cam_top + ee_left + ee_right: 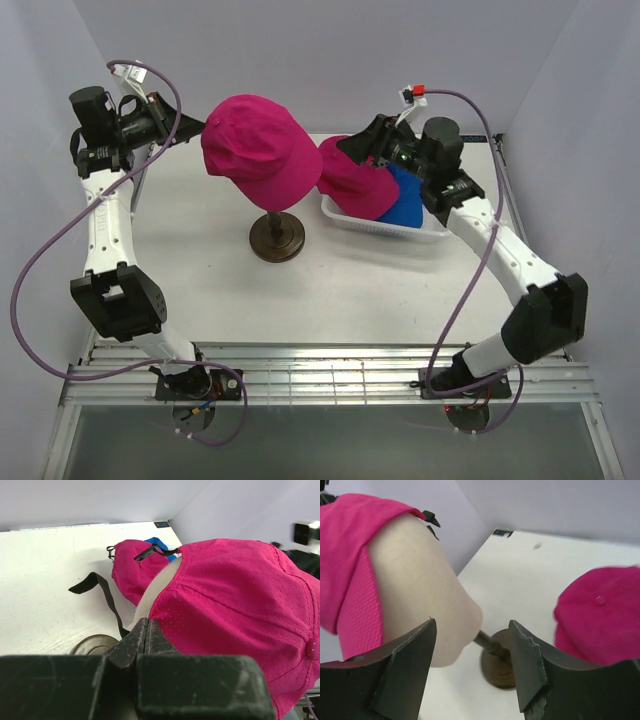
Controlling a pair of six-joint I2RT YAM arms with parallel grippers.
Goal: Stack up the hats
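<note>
Step judged: first pink cap (258,150) is seated on the mannequin head (420,580), mid-worktop. The left gripper (146,630) is closed at its rear hem; a pinch cannot be confirmed. The right gripper (472,625) is parted and empty. Next, the right gripper must go to the brim side of the cap on the head to adjust it.

Pink cap (262,150) on mannequin head (415,580)

mannequin head (415,580): cream, on dark round stand (277,238) | basket (385,230): white, right of stand | table (200,270): white
</note>
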